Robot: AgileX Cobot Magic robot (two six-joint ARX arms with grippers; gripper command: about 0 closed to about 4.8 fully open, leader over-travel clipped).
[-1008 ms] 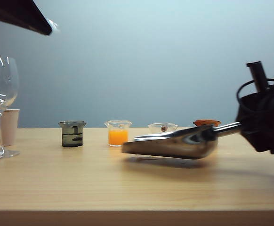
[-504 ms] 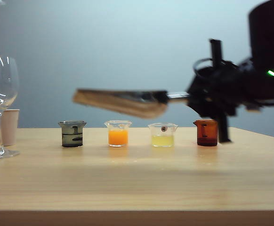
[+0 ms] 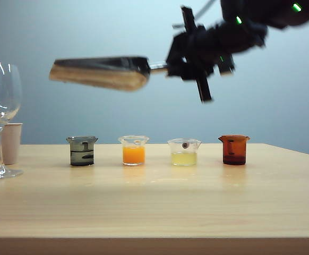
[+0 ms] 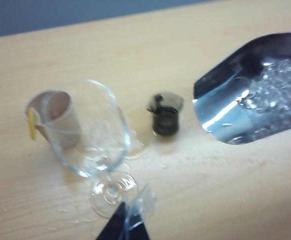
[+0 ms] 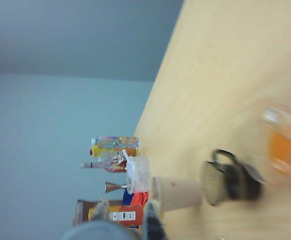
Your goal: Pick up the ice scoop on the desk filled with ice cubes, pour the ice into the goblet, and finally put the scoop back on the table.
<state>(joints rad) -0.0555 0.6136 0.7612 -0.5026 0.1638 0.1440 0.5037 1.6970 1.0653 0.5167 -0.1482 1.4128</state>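
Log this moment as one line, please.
phase: carrying to goblet | right pincer: shut on ice scoop handle, raised above beakers | ice cubes: in scoop | left pincer: near goblet, state unclear

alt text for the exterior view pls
The right gripper holds a steel ice scoop level in the air, above a row of four small beakers on a light-wood desk. An empty goblet stands at far left before a paper cup.

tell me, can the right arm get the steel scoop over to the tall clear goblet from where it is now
Probably yes: the right pincer holds the shiny steel ice scoop high above the small beakers, with open air between it and the tall clear goblet.
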